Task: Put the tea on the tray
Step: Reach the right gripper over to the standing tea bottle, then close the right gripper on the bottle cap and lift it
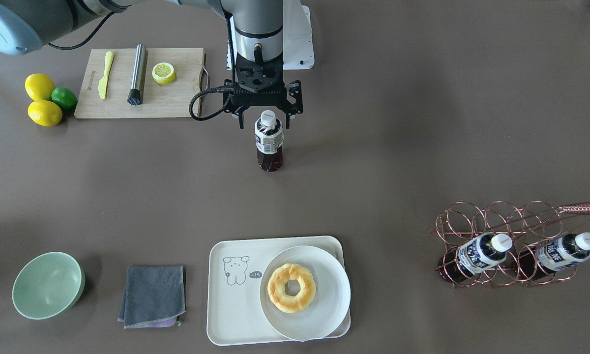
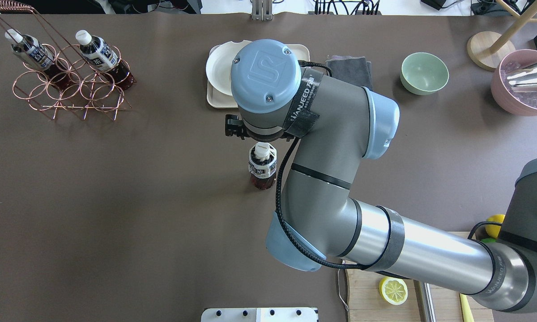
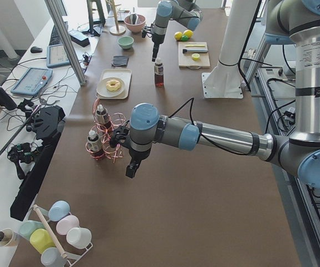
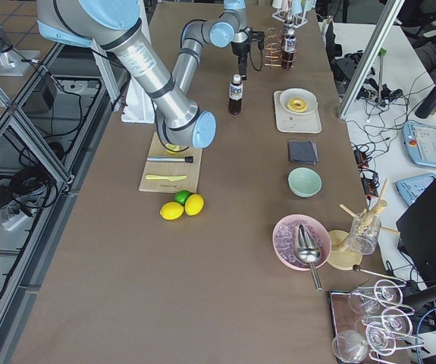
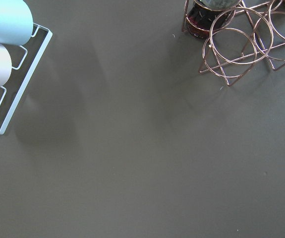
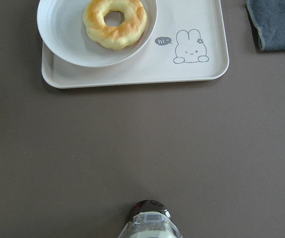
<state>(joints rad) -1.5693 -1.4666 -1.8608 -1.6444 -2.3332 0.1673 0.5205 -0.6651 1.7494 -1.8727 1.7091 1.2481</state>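
Standing upright on the brown table (image 1: pixel 373 147), well apart from the tray, the tea (image 1: pixel 269 142) is a small clear bottle of dark brown liquid with a white cap and a white-and-navy label. The right gripper (image 1: pixel 265 124) hangs over its cap, jaws spread wide and clear of it. From the front view's left come a green bowl (image 1: pixel 48 284), then the tray (image 1: pixel 226 314) bearing a round plate (image 1: pixel 324 314) with a doughnut (image 1: pixel 291 287), then a copper wire rack (image 1: pixel 496 221) holding two like bottles (image 1: pixel 482 253). The left gripper (image 3: pixel 131 171) hangs beside the rack. Whether its jaws are spread or closed cannot be told.
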